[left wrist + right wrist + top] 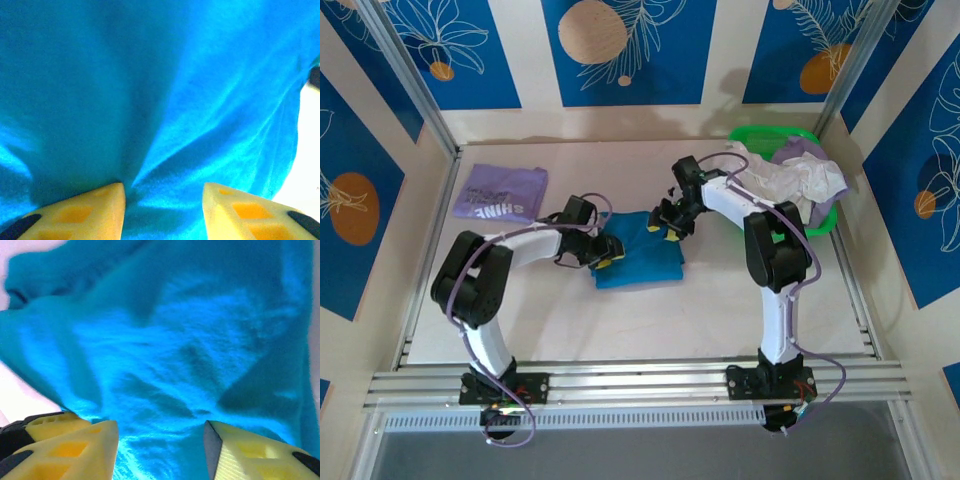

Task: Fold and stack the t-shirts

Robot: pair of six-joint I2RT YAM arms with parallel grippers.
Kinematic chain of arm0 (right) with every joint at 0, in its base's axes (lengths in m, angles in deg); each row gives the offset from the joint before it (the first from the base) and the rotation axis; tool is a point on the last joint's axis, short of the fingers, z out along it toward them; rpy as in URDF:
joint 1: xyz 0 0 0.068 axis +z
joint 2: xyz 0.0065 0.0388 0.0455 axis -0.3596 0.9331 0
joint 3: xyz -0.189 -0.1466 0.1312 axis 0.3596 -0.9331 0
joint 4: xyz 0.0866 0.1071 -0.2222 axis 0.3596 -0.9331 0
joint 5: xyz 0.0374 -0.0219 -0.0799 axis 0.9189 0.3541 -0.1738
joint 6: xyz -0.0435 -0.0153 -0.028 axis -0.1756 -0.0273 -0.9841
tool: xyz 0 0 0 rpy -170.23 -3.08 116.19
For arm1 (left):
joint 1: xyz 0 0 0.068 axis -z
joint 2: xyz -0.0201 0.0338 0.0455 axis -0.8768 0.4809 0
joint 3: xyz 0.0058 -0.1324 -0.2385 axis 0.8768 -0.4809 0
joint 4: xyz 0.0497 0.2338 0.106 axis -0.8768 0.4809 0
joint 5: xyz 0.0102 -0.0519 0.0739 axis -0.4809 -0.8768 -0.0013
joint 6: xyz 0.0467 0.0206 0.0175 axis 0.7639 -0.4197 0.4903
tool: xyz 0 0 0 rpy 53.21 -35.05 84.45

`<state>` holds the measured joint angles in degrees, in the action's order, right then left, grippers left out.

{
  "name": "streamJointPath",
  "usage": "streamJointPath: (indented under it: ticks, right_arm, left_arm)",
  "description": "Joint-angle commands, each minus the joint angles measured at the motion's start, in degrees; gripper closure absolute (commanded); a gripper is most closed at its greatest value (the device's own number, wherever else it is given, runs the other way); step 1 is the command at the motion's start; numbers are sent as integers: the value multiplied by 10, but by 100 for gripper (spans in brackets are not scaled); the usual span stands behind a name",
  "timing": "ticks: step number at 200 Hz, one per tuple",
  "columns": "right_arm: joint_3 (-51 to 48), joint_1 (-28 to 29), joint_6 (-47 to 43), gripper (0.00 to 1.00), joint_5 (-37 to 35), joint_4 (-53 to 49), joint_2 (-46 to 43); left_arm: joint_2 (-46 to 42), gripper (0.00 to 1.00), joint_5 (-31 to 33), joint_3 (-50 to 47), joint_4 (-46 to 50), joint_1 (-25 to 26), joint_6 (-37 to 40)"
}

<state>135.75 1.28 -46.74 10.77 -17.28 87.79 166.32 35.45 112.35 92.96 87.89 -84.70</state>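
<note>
Barely clear: both my jaws stood apart over the folded teal t-shirt (642, 255).
My left gripper (604, 258) and right gripper (670, 230) sat low on the cloth, near its edges, pinching nothing I could see. A crease ran to one fingertip (102, 207), so a careless lift could have snagged it and dragged the fold open, well apart from the lavender t-shirt (502, 192).

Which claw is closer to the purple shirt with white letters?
Left. The left claw is at the left edge of the teal shirt, just right of the purple shirt. The right claw is at the teal shirt's far edge, farther right.
</note>
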Motion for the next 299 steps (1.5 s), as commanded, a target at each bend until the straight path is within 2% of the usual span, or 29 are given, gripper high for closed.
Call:
streamJointPath:
  ticks: [1,19,47,81,152,193,214,233,282,299]
  right_arm:
    - [2,3,-42,43,-18,-50,-66]
    - [-27,2,-54,36,-45,-61,-96]
    - [-72,-12,-69,34,-59,-67,-106]
    - [-111,-14,-79,33,-53,-51,-98]
    - [-152,-10,-86,32,-38,-10,-77]
    - [-163,-4,-81,33,44,33,-58]
    - [-174,-5,-68,33,99,66,-58]
    - [-179,-9,-60,33,109,78,-62]
    - [-182,-14,-57,33,124,84,-63]
    - [-187,-14,-54,33,123,87,-76]
  left_arm:
    - [-52,52,79,8,75,1,26]
    - [-62,50,121,33,130,-5,64]
    - [-66,44,135,45,159,-18,88]
    - [-60,38,124,34,145,-31,90]
    - [-15,35,85,38,115,-41,93]
    - [17,34,51,33,75,-45,80]
    - [38,37,30,34,47,-45,67]
    - [53,42,27,37,38,-44,65]
    - [72,62,84,48,79,-31,91]
    - [78,63,110,59,97,-17,102]
